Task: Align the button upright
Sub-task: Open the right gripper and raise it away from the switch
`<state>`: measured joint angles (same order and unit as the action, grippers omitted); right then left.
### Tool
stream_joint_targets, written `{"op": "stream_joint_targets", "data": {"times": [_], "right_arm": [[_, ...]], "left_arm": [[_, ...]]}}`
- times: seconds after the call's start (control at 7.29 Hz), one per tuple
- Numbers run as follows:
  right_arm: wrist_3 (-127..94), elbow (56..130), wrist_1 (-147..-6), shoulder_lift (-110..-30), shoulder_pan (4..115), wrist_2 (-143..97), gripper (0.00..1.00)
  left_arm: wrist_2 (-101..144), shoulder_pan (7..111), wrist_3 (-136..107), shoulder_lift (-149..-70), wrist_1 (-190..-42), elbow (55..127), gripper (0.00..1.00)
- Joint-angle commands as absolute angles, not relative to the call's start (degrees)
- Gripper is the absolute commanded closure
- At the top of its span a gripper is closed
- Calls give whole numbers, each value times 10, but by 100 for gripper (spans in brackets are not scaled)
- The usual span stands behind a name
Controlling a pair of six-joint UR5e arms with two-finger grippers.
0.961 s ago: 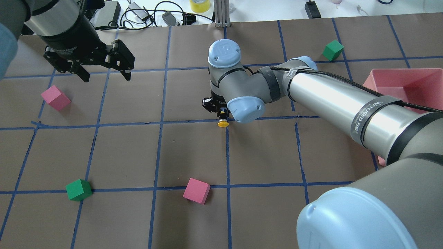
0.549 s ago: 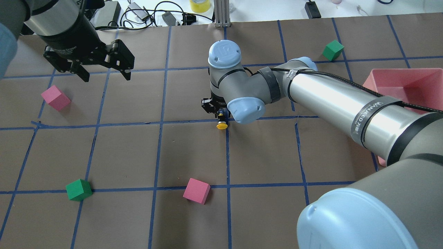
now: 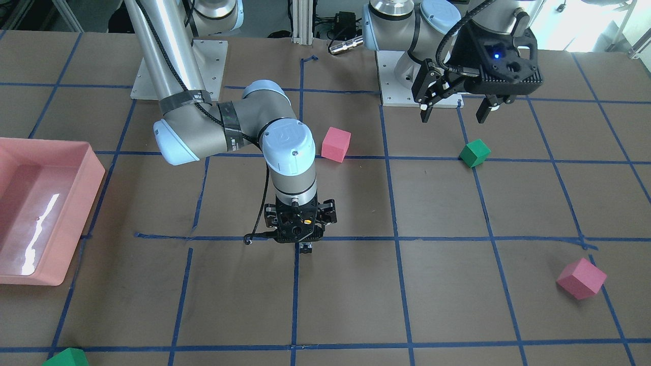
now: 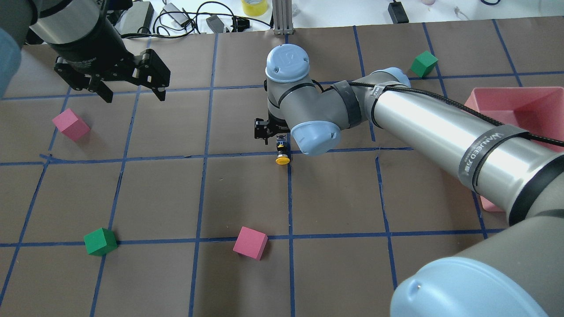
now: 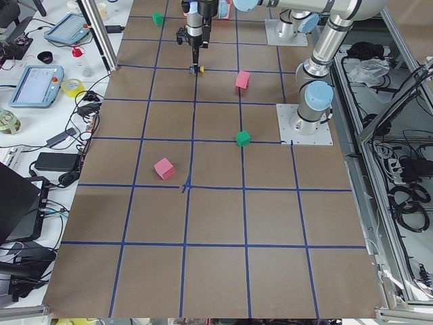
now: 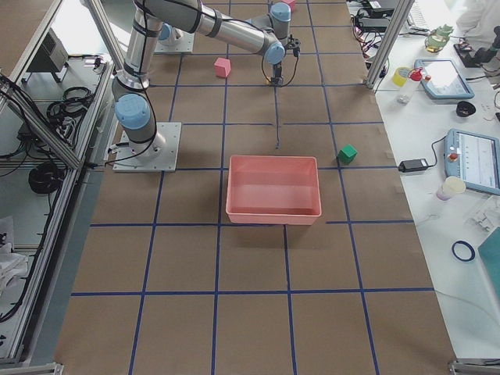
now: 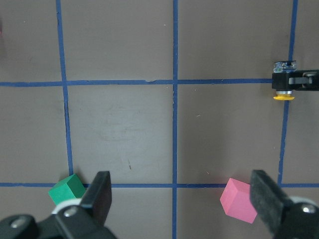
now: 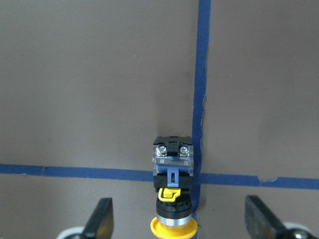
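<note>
The button (image 4: 282, 155) lies on its side on the brown table at a blue tape crossing, its yellow cap toward my base. In the right wrist view the button (image 8: 172, 191) shows its screw terminals, blue clip and cap. My right gripper (image 8: 182, 219) hovers just above it, open, with fingers (image 8: 102, 216) wide on either side and not touching. The right gripper (image 3: 300, 235) points straight down in the front view, with the button (image 3: 305, 247) below it. My left gripper (image 4: 134, 94) is open and empty at the far left, well above the table.
Pink foam cubes (image 4: 70, 124) (image 4: 250, 243) and green foam cubes (image 4: 100, 241) (image 4: 424, 64) are scattered on the table. A pink tray (image 4: 511, 90) stands at the right. Cables and devices lie past the far edge.
The right wrist has risen and drawn back slightly from the button. The yellow cap shifted a little toward my base, then stayed. The left arm barely moved.
</note>
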<state>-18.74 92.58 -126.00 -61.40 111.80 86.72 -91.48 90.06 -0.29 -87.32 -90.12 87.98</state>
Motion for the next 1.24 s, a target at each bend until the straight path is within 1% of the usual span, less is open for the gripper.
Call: {"op": "stream_joint_targets", "data": {"times": [0.0,0.14,0.27,0.41,0.55,0.69,0.82,0.96,1.1], "right_arm": [[-156,916,-1225,-663,1102,868,0],[-155,910,-1164,-703,1066,868,0],[-148,909,-1090,-761,1020,863,0],[-143,908,-1025,-799,981,838,0],[-140,907,-1000,-839,965,847,0],[-145,907,-998,-854,955,850,0],[-145,907,-998,-856,950,849,0],[-146,908,-998,-855,945,849,0],[-147,914,-996,-854,941,851,0]], "left_arm": [[-917,899,-2,-883,-897,871,0],[-917,900,-3,-887,-893,865,0],[-916,900,-4,-895,-893,872,0],[-909,903,-10,-913,-894,873,0],[-907,909,-19,-929,-874,876,0],[-908,924,-38,-945,-825,900,0],[-912,953,-54,-960,-742,944,0],[-911,987,-129,-975,-649,984,0],[-912,1013,-154,-992,-581,1009,0]]}}
